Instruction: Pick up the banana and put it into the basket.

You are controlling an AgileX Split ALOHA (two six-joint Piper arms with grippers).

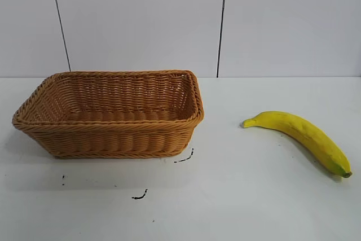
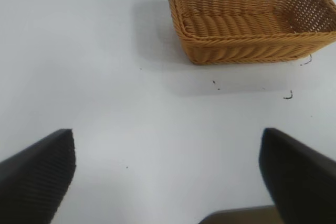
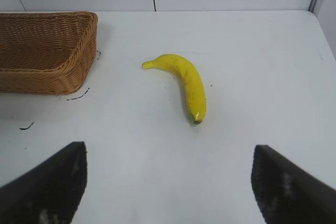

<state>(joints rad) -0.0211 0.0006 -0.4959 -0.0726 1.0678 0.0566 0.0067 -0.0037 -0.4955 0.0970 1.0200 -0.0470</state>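
On the left of the white tabletop (image 1: pixel 271 207) sat the basket (image 1: pixel 110 114), woven, rectangular and with nothing inside, a few small black marks (image 1: pixel 140 196) on the surface just in front of it. The left gripper (image 2: pixel 168 177) hung over bare surface short of the basket, its dark fingers (image 2: pixel 37 174) spread wide with nothing between them; this arm looked idle.

Further right, well apart from the basket, the banana (image 1: pixel 302 136) lay flat, its stem pointing toward the basket and its greenish tip away from it. The right gripper (image 3: pixel 168 182) hovered short of the fruit, its fingers (image 3: pixel 291 184) released and wide, the banana ahead of the gap and untouched.

No grasp had been made, so the whole task remained. The likely trouble was the fruit's curve and smooth skin: fingers closing near an end rather than the thick middle could make it pivot or slip out. A descent that was too shallow might nudge it across the slick tabletop instead. On the carry, the long banana held low could catch the basket's flared rim.
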